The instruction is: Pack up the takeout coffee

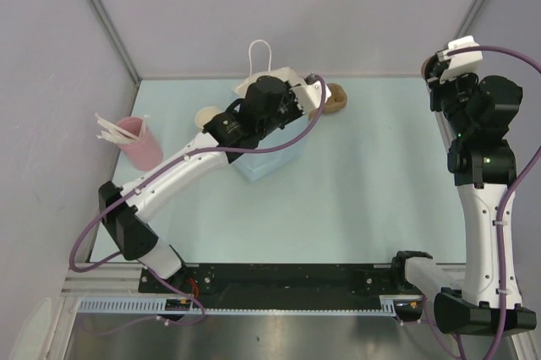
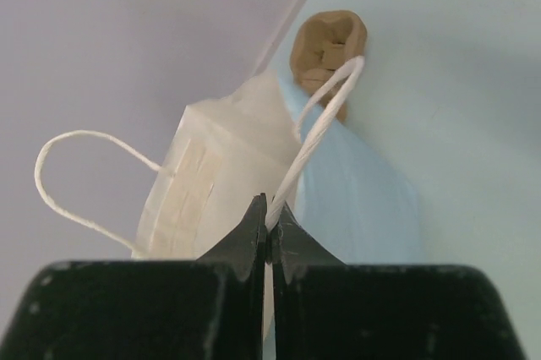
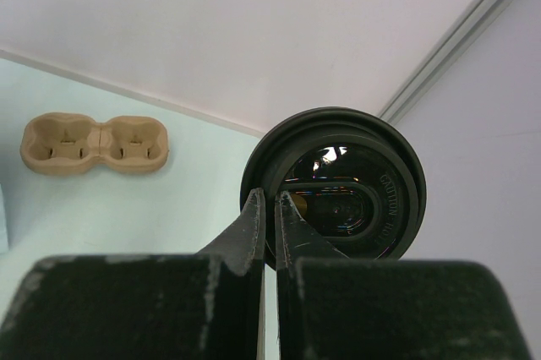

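- cup (image 1: 205, 115): upright, mouth open, no lid; sits just left of L gripper (image 2: 269, 208), beside its wrist; L arm nearer.
- L gripper: jaws together, pinching string handle (image 2: 317, 128) of white bag (image 2: 211, 166).
- R gripper (image 3: 270, 204): clamped on rim of black lid (image 3: 355, 199), raised; cup well apart to its left.
- table (image 1: 363, 191): flat, pale blue; walls close behind bag.

Right of the paper bag (image 1: 269, 162) the table (image 1: 372, 182) gives open passage; the pink cup (image 1: 142, 144) stands left, the cup carrier (image 1: 336, 100) just behind.
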